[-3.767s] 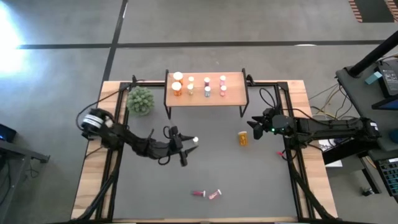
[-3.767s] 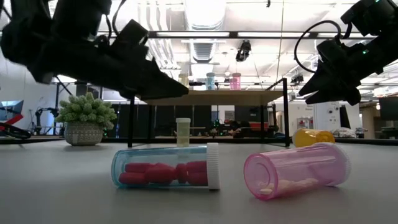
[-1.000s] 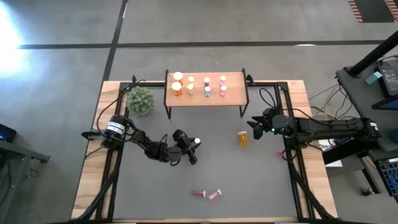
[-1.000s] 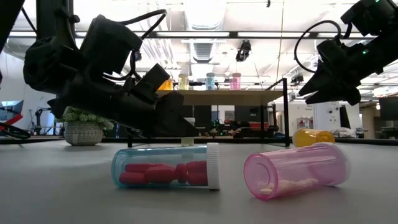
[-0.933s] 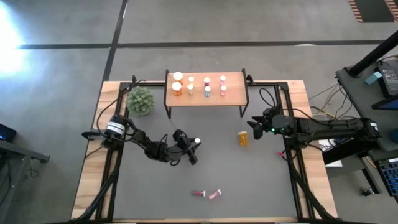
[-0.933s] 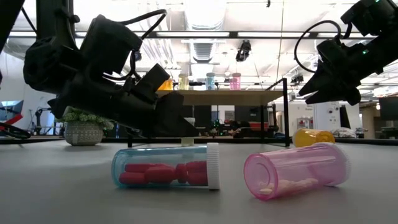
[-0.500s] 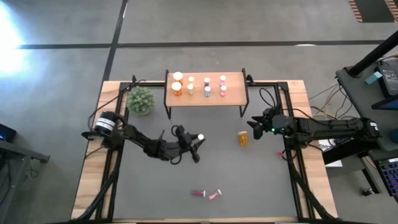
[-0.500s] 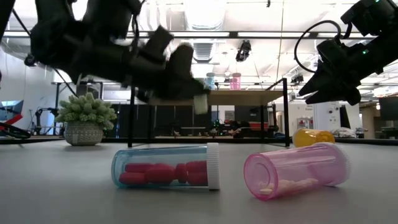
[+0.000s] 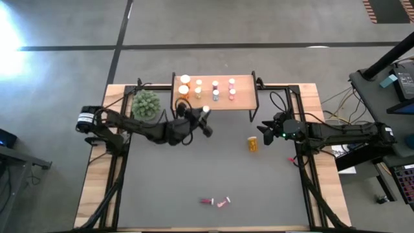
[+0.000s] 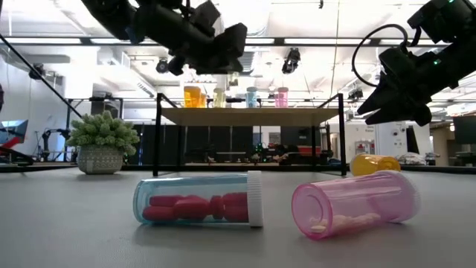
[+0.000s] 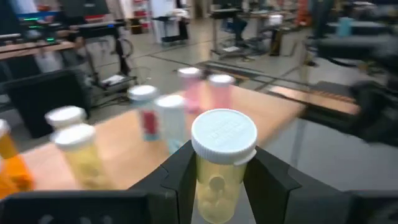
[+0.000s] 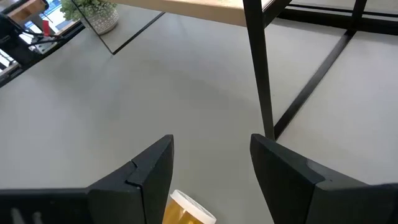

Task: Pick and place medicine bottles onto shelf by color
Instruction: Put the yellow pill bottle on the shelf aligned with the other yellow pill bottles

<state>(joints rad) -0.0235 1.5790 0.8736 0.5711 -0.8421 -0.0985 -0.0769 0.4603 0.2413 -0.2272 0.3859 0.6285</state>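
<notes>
My left gripper (image 9: 204, 118) is shut on a yellowish bottle with a white cap (image 11: 222, 137). It holds the bottle just in front of the shelf's near edge (image 9: 213, 107), well above the height of the board. The light-wood shelf (image 11: 118, 149) carries several upright bottles in rows: orange (image 9: 184, 90), yellowish (image 9: 198, 92), pink-red (image 9: 231, 93). My right gripper (image 12: 211, 174) is open and empty, hovering by an orange bottle (image 9: 252, 143) that lies on its side on the table. Two more bottles (image 10: 199, 199) (image 10: 355, 202) lie on their sides near the front edge. My left gripper pinches the yellowish bottle's body (image 11: 216, 180) just below the cap, one finger (image 11: 180, 177) on each side. The fingers come roughly level from the table's left and near side. The bottle stands upright, cap up, lifted clear of the table.
A green potted plant (image 9: 146, 103) stands left of the shelf. The shelf's thin black legs (image 12: 256, 68) stand on the table close to my right gripper. Black frame rails run along the table's left and right edges.
My left gripper has risen from low over the table's middle and gone toward the far edge, up to the shelf's front. It carries the yellowish bottle, which has come off the table and stays upright. My right gripper has kept still.
</notes>
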